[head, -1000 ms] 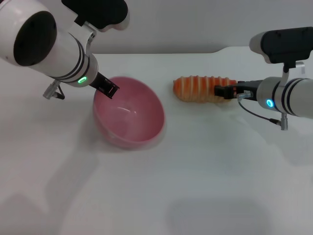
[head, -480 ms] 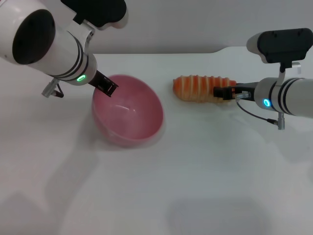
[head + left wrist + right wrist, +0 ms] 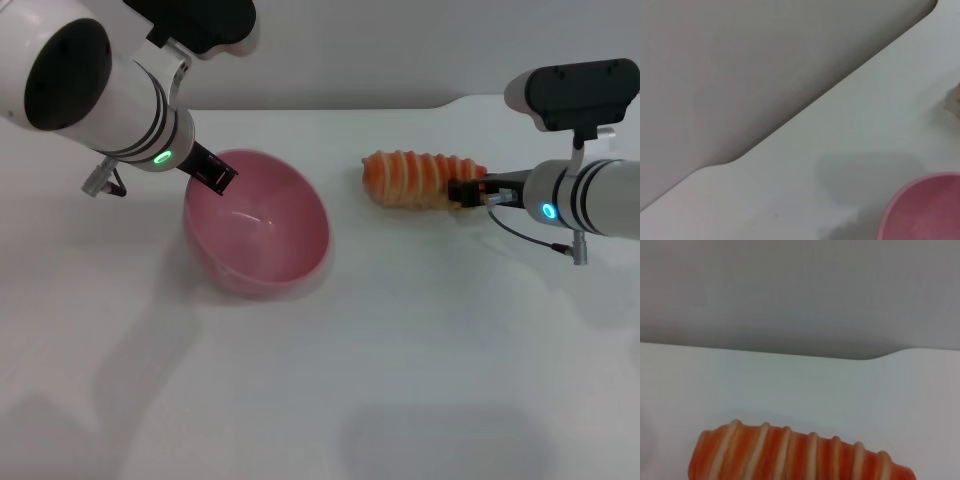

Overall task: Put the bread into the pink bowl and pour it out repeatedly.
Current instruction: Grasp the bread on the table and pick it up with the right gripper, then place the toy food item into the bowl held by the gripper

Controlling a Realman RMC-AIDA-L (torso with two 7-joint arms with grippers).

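Observation:
The pink bowl (image 3: 258,232) sits tilted left of centre on the white table, its glossy inside facing up and to the right. My left gripper (image 3: 212,177) is shut on the bowl's far-left rim. Part of the bowl's rim (image 3: 925,210) shows in the left wrist view. The bread (image 3: 415,178), an orange-tan loaf with pale ridges, lies to the right of the bowl and apart from it. My right gripper (image 3: 468,190) is closing on the loaf's right end. The right wrist view shows the bread (image 3: 800,457) lengthwise, close below the camera.
The white table (image 3: 400,350) ends at a back edge (image 3: 330,108), with a grey wall behind it. A gap of bare table separates the bowl from the bread.
The bread has shifted a little to the right with my right gripper. The bowl has moved slightly to the left in my left gripper.

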